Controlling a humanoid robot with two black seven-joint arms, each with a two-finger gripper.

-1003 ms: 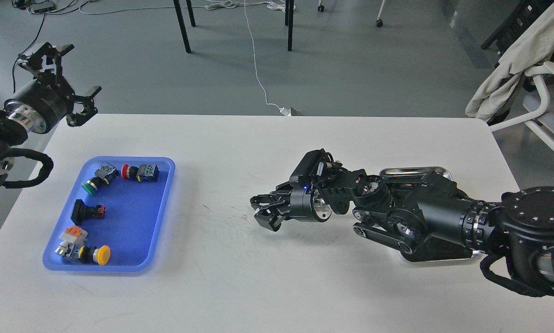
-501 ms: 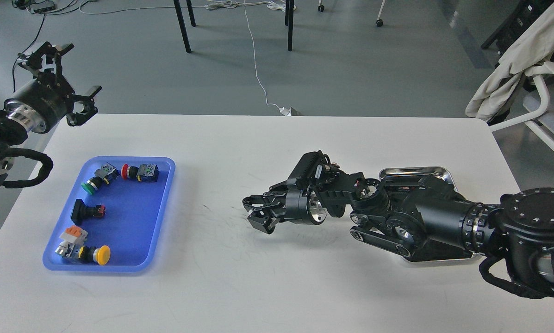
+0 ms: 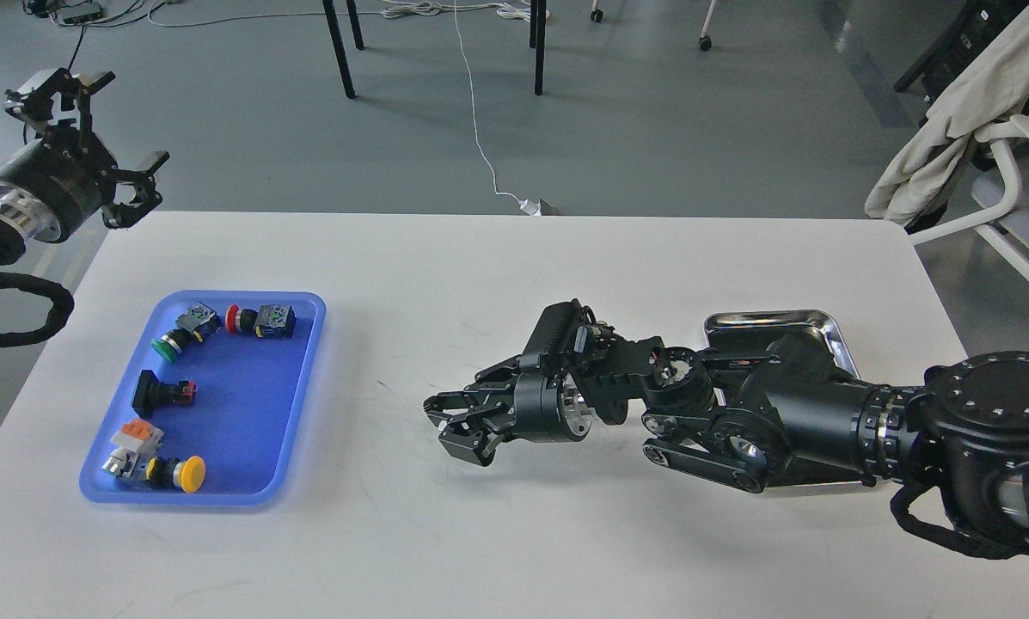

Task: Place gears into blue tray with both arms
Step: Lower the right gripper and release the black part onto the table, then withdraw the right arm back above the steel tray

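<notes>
Blue tray (rounded corners) left on table

The worktop is bare across its middle, between the blue tray on the left and the silver tray on the right, so there is wide room to pass there. The right hand hangs over this bare part, and its arm lies across the silver tray and covers most of it. Inside the blue tray, push-button switches stand along the far and left sides; the right half of the tray floor is free. The left hand is beyond the far left corner of the worktop, well apart from the blue tray. The near strip of the worktop is free as well.
</notes>
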